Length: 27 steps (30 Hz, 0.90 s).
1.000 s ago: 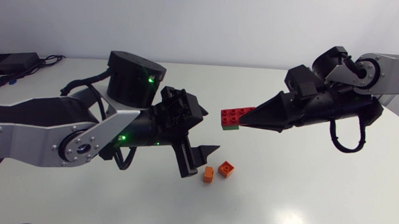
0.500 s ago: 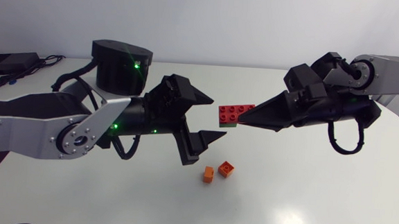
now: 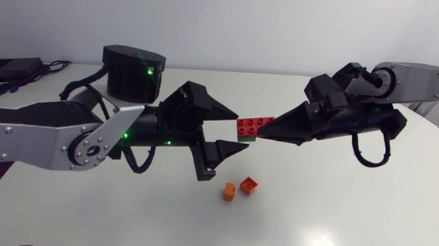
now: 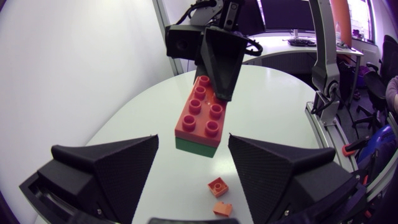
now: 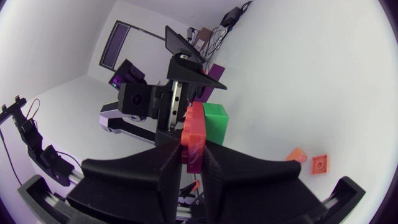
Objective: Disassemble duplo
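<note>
Mid-frame, the right gripper [image 3: 271,131] is clamped on one end of a studded red brick [image 3: 251,124] stacked on a glossy green brick [image 4: 198,147], above the smooth white table [image 3: 351,215]. The left gripper [image 3: 242,131] stands agape, its matte wedge fingers flanking the stack's free end without touching. Two small orange bricks [image 3: 249,185] lie lower centre.

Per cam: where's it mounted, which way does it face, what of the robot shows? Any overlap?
Head view: fixed above the table, looking down; both arms show, left gripper open, right gripper shut on the duplo stack.
Left wrist view: on the left arm's last link, facing the stack between its own open fingers.
Right wrist view: on the right arm's last link, looking past its own fingers toward the left arm.
Shared: all show the stack and two orange bricks.
</note>
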Tool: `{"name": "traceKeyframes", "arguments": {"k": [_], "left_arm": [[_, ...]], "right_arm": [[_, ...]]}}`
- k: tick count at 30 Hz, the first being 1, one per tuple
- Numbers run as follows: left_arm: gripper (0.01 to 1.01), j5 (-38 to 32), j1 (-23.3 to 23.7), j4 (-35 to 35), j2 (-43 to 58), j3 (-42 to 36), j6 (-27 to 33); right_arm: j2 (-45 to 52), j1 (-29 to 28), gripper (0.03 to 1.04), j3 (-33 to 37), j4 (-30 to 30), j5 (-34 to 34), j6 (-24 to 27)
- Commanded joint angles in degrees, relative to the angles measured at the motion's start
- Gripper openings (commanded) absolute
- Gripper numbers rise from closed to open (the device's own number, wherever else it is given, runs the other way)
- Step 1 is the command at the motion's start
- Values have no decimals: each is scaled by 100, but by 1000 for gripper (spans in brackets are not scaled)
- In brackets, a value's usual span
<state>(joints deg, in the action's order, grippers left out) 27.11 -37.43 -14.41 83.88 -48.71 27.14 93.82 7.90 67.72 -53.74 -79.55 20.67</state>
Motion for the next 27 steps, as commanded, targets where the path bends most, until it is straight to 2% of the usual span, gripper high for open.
{"name": "traceKeyframes", "arguments": {"k": [1, 6, 8, 12, 14, 15, 27], "left_arm": [[764, 101, 104, -105, 103, -42, -68], [752, 136, 139, -176, 147, -42, -68], [644, 136, 131, -246, 147, -33, -86], [516, 145, 96, -264, 182, -69, -94], [366, 136, 69, -290, 199, -60, -86], [321, 145, 52, -316, 199, -42, -94], [305, 145, -151, -598, 85, 213, 73]], "right_arm": [[49, 89, 187, 162, -111, -105, 122], [57, 142, 187, 136, -102, -105, 113], [49, 142, 187, 118, -102, -105, 113], [31, 124, 187, 109, -111, -114, 113], [13, 115, 189, 101, -111, -122, 113], [5, 106, 189, 101, -111, -131, 113], [-66, 133, 189, 197, -243, -245, 96]]}}
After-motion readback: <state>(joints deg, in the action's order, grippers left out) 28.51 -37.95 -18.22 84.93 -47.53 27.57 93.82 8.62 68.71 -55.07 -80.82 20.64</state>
